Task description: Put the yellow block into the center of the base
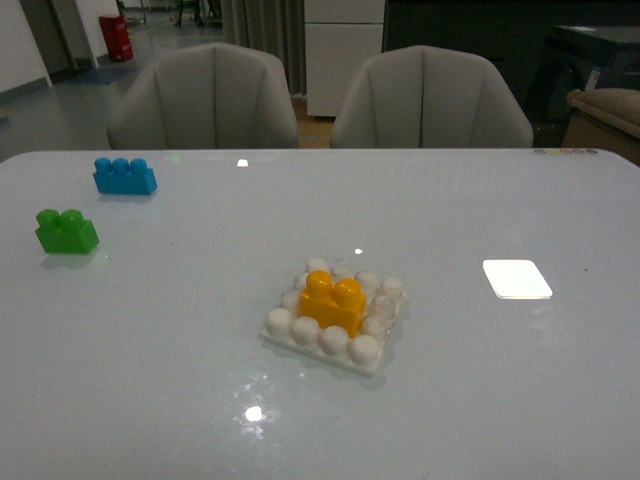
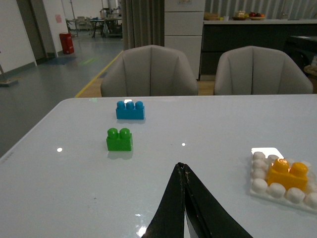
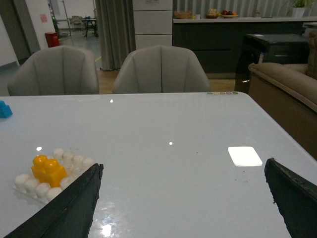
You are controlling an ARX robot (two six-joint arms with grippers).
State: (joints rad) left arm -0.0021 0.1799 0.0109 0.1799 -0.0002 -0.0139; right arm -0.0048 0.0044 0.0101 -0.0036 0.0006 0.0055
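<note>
One small yellow-orange plastic two-stud brick already sits on the flat square white studded plastic base plate, roughly at its centre w/ white studs showing on all sides of it — so the insert looks done or nearly done, judging by how it lies.

Risks from here, as a guess:
- Block may be only resting on the studs, not pressed home. Can't tell seating depth from any view; in the front view it looks about level, no obvious tilt. If loose, a bump to the table or plate could pop it off.
- Any re-approach to press it could shove the light plate sideways on the glossy tabletop, since nothing pins the plate.
- A low sweep by the left arm could clip the green two-stud plastic brick or the blue three-stud plastic brick, which lie ahead of the left gripper, well apart from it.

Grippers: left one's fingers are closed together to a point, holding nothing, above bare table; base and block sit off to its right side, ahead, not touching. Right gripper has fingers spread wide, nothing between them; base w/ block is just beyond its left finger, bright white patch of light ahead, nearer its right finger.

Containers: none as such — the base is the only holder, and it bears just the yellow block.
</note>
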